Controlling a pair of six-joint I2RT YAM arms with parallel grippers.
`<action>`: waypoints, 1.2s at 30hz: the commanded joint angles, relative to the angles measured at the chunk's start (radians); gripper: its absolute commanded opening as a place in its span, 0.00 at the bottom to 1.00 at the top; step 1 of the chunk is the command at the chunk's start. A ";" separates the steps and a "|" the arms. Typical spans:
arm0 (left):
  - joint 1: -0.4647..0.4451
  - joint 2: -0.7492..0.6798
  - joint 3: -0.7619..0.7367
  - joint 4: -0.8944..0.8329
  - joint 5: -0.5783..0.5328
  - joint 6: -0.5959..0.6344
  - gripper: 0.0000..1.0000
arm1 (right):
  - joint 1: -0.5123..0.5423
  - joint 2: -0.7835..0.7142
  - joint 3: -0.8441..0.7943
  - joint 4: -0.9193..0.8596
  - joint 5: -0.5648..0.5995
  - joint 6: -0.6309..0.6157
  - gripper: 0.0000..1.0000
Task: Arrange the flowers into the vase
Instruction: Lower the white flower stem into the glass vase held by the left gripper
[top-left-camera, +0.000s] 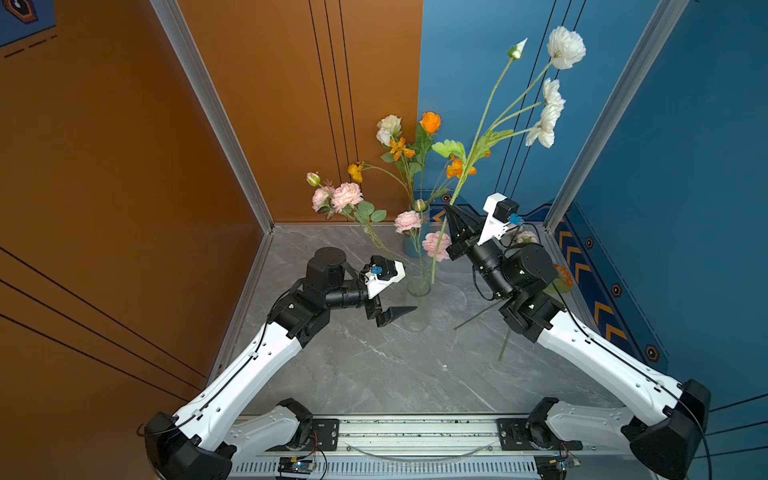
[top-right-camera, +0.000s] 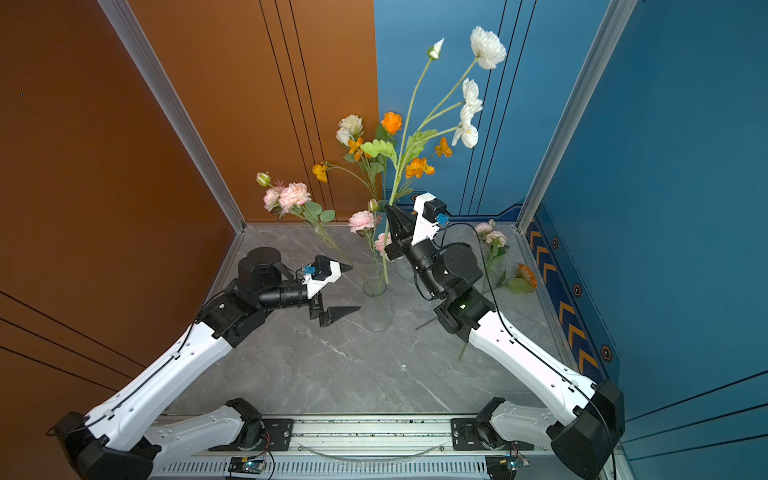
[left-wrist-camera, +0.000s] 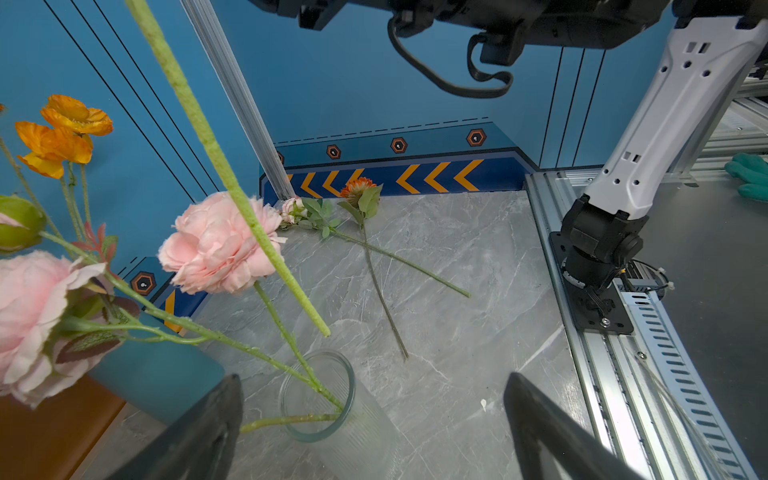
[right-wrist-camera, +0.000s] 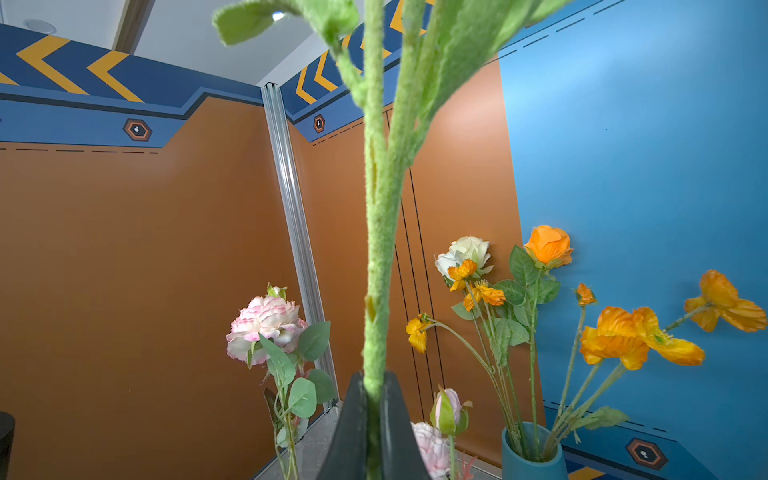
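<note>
My right gripper (top-left-camera: 452, 208) (top-right-camera: 390, 208) (right-wrist-camera: 374, 378) is shut on the fuzzy green stem (right-wrist-camera: 382, 249) of a tall flower with white blossoms (top-left-camera: 565, 48) (top-right-camera: 487, 48). The stem's lower end (left-wrist-camera: 326, 332) hangs just above the rim of the clear glass vase (top-left-camera: 419, 299) (top-right-camera: 377, 303) (left-wrist-camera: 318, 395). That vase holds pink flowers (top-left-camera: 345, 195) (left-wrist-camera: 216, 245) leaning leftward. My left gripper (top-left-camera: 405, 291) (top-right-camera: 351, 289) (left-wrist-camera: 374, 378) stands open beside the vase on its left, with nothing between its fingers.
A blue vase (top-left-camera: 415, 239) (right-wrist-camera: 532, 453) with orange and white flowers stands at the back wall behind the glass one. An orange flower (top-right-camera: 527, 275) (left-wrist-camera: 357, 189) and a pink flower (top-right-camera: 492, 237) (left-wrist-camera: 293, 208) lie crossed on the table under the right arm.
</note>
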 joint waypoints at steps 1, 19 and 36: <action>0.008 -0.002 0.001 0.012 0.019 -0.008 0.98 | 0.023 0.019 0.015 0.099 0.011 0.033 0.00; 0.007 0.008 0.000 0.012 0.021 -0.007 0.98 | 0.034 0.112 -0.097 0.220 0.029 0.099 0.00; 0.011 0.008 -0.002 0.012 0.012 -0.005 0.98 | 0.098 0.104 -0.241 0.198 0.039 0.013 0.00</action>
